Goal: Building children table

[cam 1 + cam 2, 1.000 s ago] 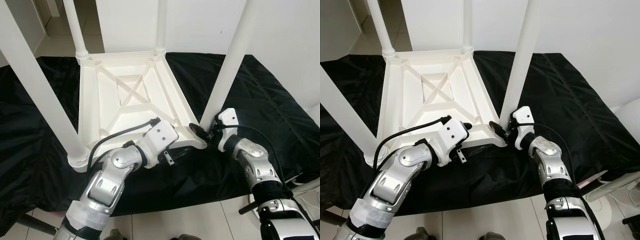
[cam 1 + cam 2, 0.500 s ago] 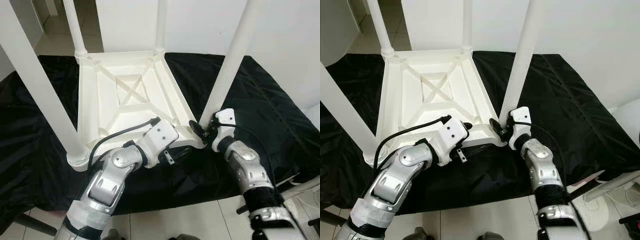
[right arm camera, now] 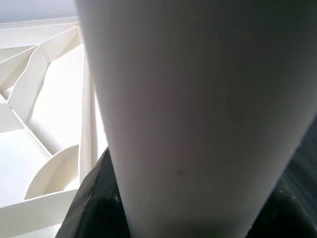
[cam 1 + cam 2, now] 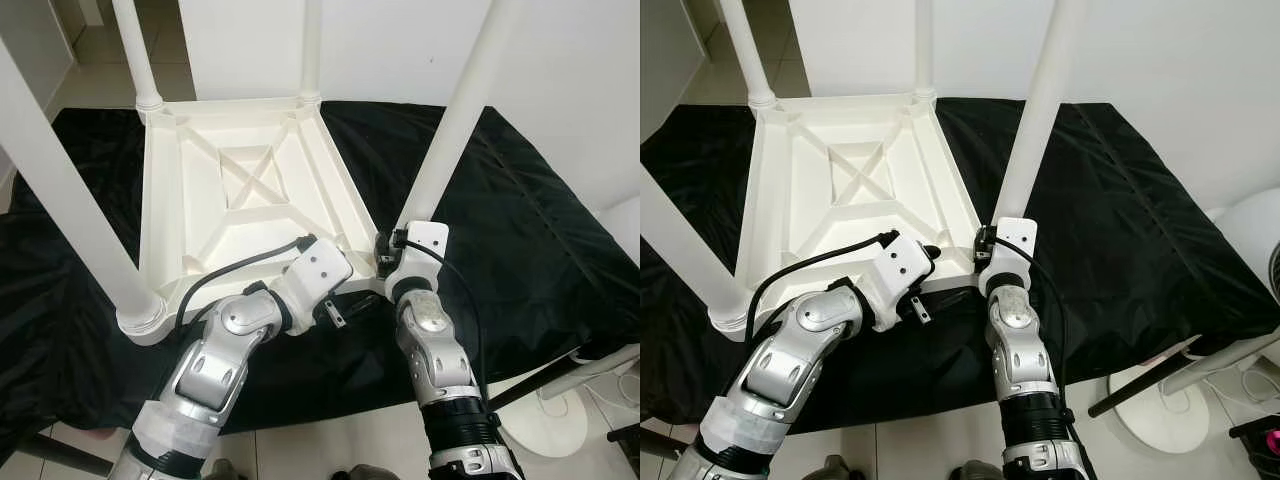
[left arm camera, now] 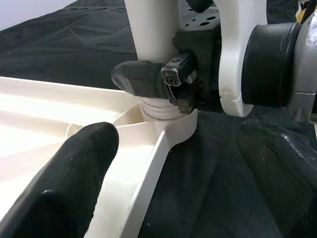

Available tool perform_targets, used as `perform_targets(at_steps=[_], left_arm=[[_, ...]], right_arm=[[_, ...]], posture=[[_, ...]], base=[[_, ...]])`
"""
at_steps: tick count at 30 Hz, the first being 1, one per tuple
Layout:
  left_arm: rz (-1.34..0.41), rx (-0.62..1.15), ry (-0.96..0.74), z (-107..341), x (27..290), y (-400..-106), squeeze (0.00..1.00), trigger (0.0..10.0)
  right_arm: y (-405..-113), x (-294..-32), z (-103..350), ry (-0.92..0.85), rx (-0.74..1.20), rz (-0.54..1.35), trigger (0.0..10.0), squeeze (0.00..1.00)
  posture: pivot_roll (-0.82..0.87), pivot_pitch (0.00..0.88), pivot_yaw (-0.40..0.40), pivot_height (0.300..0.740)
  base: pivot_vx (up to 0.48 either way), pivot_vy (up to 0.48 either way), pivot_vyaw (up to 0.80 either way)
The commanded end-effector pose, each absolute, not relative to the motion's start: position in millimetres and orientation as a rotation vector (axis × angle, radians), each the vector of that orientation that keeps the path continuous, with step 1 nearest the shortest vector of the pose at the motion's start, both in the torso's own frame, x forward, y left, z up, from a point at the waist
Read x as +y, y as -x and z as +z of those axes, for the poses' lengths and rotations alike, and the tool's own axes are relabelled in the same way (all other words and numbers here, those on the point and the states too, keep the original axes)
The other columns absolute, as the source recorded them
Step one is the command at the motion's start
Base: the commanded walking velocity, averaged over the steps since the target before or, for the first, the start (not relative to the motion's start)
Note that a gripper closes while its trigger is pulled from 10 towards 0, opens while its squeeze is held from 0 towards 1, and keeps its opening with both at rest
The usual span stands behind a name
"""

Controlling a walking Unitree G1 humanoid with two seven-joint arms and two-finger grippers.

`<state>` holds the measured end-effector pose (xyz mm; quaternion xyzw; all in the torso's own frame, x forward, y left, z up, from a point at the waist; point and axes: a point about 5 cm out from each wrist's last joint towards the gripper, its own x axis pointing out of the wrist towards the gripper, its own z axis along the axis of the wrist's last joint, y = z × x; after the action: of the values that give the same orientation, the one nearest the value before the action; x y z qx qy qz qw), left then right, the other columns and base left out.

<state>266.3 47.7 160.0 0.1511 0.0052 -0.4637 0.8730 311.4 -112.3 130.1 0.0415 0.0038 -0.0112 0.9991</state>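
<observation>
Nearest, the left gripper (image 5: 163,163) sits spread open, its fingers straddling the near rim of the upside-down white table (image 4: 240,190), which lies on a black sheet (image 4: 520,230). Just right of it, the right gripper (image 4: 385,262) is clamped around the base of the near-right leg (image 4: 450,130) at its corner socket. Beyond, two far legs stand upright.
</observation>
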Motion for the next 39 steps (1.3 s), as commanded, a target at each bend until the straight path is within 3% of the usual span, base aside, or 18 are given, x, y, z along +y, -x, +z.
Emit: perform_targets(at_steps=[1,2,3,13,14,15,26,39], left_arm=[[-0.897,0.015,-0.312,159.7,49.9,-269.5,0.0,10.0],[-0.896,0.014,-0.312,160.1,50.4,-269.7,0.0,10.0],[-0.894,0.013,-0.312,160.3,50.8,-269.5,0.0,10.0],[-0.894,0.009,-0.31,161.5,50.5,-269.7,0.0,10.0],[-0.894,0.008,-0.31,161.8,50.5,-269.5,0.0,10.0],[-0.896,0.007,-0.311,162.0,50.6,-269.3,0.0,10.0],[-0.905,0.001,-0.302,164.0,49.2,-268.8,0.0,10.0],[-0.91,-0.008,-0.303,166.5,45.9,-271.2,0.0,10.0]], right_arm=[[-309.0,-108.3,127.1,-0.096,0.034,0.005,10.0,0.25],[-308.0,-107.6,128.1,-0.102,0.031,0.006,10.0,0.25],[-306.3,-105.9,130.6,-0.113,0.027,0.005,10.0,1.0],[-296.0,-120.8,132.8,-0.118,-0.013,0.131,10.0,1.0],[-294.0,-123.8,131.9,-0.112,-0.013,0.154,10.0,0.46],[-291.8,-128.4,130.3,-0.088,-0.011,0.201,10.0,0.0],[-292.6,-167.3,125.4,0.095,-0.003,0.397,10.0,0.0],[-322.1,-166.4,120.8,0.233,0.042,0.605,10.0,0.0]], posture=[[-0.03,0.0,-0.043,0.74],[-0.03,0.0,-0.043,0.74],[-0.03,0.0,-0.043,0.74],[-0.04,0.0,-0.042,0.74],[-0.04,0.0,-0.041,0.74],[-0.04,0.0,-0.041,0.74],[-0.04,0.0,-0.037,0.74],[-0.04,0.0,-0.029,0.74]], base=[[0.0,0.0,0.0],[0.0,0.0,0.0],[0.0,0.0,0.0],[0.0,0.0,0.0],[0.0,0.0,0.0],[0.0,0.0,0.0],[0.0,0.0,0.0],[0.0,0.0,0.0]])
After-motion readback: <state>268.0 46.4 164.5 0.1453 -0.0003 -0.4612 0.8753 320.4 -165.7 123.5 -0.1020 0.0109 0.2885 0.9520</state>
